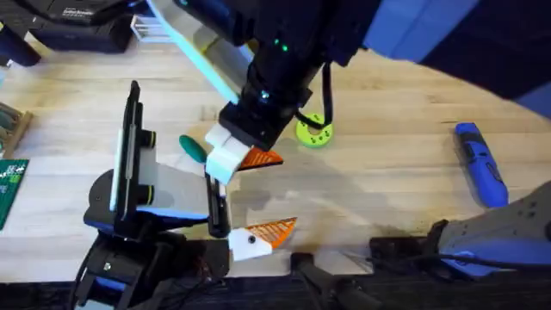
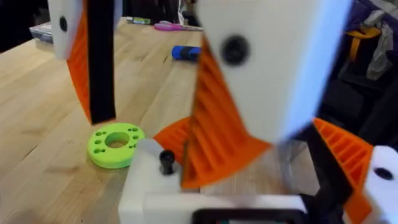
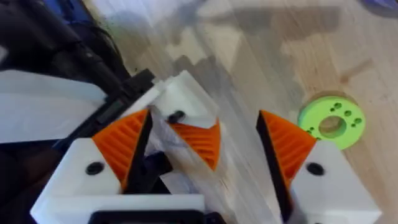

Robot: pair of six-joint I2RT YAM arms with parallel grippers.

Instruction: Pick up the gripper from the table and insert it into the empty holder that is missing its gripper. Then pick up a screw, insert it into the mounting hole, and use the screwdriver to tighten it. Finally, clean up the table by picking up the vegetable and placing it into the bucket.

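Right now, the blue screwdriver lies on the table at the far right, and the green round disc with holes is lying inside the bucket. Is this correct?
Not quite. The screwdriver does lie on the table at the far right, but the green disc rests flat on the bare wood, not in any bucket. The overhead view shows it, and the right wrist view confirms it.

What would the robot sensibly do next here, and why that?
Probably reach for the screwdriver to tighten. The orange gripper already seems seated in the white holder, a dark screw stands in its hole, and the right gripper is open.
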